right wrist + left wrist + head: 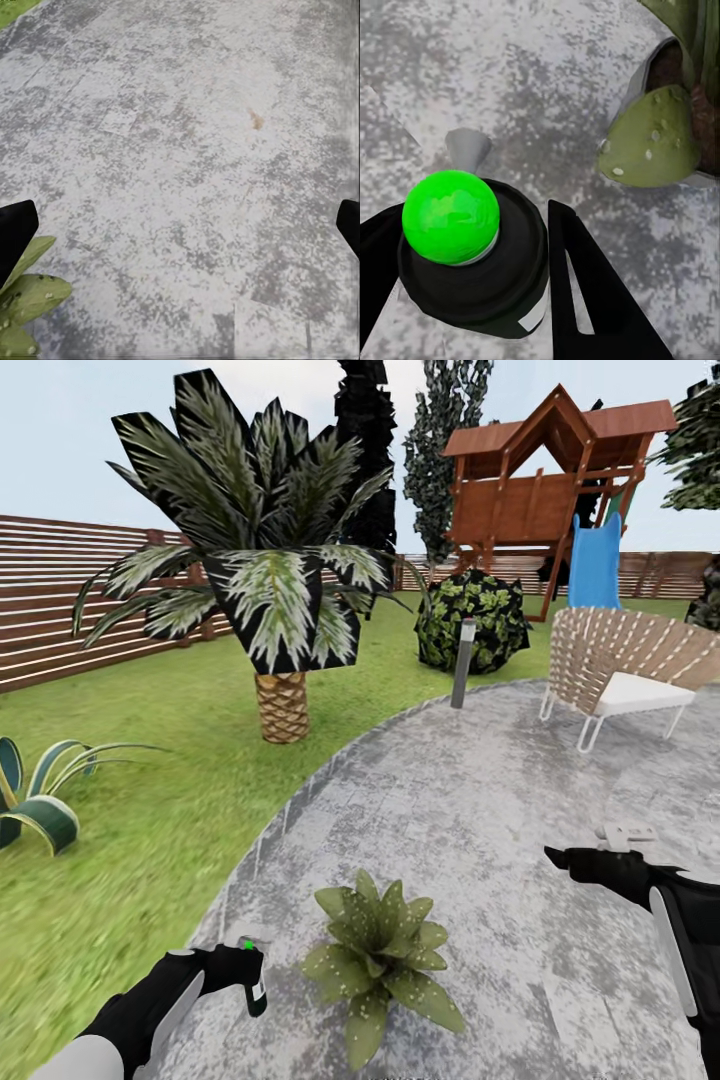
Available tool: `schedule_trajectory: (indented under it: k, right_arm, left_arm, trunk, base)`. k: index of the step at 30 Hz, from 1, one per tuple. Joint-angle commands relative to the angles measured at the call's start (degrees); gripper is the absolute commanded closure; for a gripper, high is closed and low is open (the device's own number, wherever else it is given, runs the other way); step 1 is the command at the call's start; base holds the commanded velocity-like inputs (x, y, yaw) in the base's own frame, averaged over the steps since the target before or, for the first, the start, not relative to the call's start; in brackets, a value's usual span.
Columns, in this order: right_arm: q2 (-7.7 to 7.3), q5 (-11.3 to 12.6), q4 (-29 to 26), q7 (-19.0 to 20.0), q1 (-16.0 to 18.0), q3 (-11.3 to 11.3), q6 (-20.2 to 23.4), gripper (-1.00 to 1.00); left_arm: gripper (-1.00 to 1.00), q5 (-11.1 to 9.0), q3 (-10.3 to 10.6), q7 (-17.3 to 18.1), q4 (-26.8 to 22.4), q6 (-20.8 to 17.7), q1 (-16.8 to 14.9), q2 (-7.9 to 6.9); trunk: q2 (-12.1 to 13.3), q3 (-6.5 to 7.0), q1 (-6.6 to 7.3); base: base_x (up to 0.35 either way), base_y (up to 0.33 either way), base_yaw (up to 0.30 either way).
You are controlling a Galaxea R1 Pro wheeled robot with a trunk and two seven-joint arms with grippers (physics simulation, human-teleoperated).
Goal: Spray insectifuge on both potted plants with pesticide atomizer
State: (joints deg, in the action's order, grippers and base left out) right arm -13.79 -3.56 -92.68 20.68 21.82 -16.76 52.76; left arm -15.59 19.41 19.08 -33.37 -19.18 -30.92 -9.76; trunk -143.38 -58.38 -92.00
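Observation:
My left gripper (pixel 248 966) is shut on the pesticide atomizer (pixel 256 993), a dark bottle held low over the stone patio (pixel 480 790) of the garden. In the left wrist view the atomizer (pixel 484 281) shows end-on with a bright green tip, black fingers (pixel 585 289) at both sides. Just right of it sits a potted plant (pixel 385 952), a low green rosette dotted with white insectifuge specks; one speckled leaf (pixel 652 142) lies close ahead of the bottle. My right gripper (pixel 562 858) hangs open above the patio to the plant's right, its fingertips (pixel 15 229) wide apart.
A scaly-trunked palm (pixel 283 705) and a striped agave (pixel 40 810) stand on the lawn to the left. A grey post (pixel 462 665), a bush (pixel 472 620), a wicker chair (pixel 620 670) and a play structure with a blue slide (pixel 595 560) are further back.

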Motion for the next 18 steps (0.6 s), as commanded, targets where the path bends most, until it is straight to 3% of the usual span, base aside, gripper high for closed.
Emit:
schedule_trajectory:
  k: [1, 6, 11, 18]
  right_arm:
    - [0.05, -0.4, 0.0, 0.4, 0.1, -0.1, 0.2, -1.0]
    - [0.06, -0.4, 0.0, 0.4, 0.0, -0.2, 0.1, -1.0]
    - [0.25, -0.4, 0.0, 0.4, 0.5, -0.2, 2.0, -1.0]
    - [0.34, -0.4, 0.0, 0.4, 0.3, -0.4, 2.1, -1.0]
  left_arm:
    - [1.0, -0.5, 0.3, -0.1, -0.1, -0.1, 0.0, -0.16]
    - [1.0, -0.7, 0.3, 0.2, -0.1, -0.3, 0.0, -0.05]
    - [1.0, -0.7, 0.3, 0.5, -0.1, -0.4, 0.0, -0.08]
    - [1.0, -0.5, 0.3, 0.7, -0.1, 0.0, 0.0, -0.09]
  trunk:
    - [0.0, -0.06, 0.01]
    - [0.0, -0.04, 0.01]
    - [0.0, 0.12, 0.01]
    - [0.0, 0.19, 0.01]
  base:
    - [-0.001, 0.015, -0.264]
    - [-0.092, 0.203, -0.089]
    - [-0.109, 0.268, -0.226]
    - [-0.004, 0.077, -0.091]
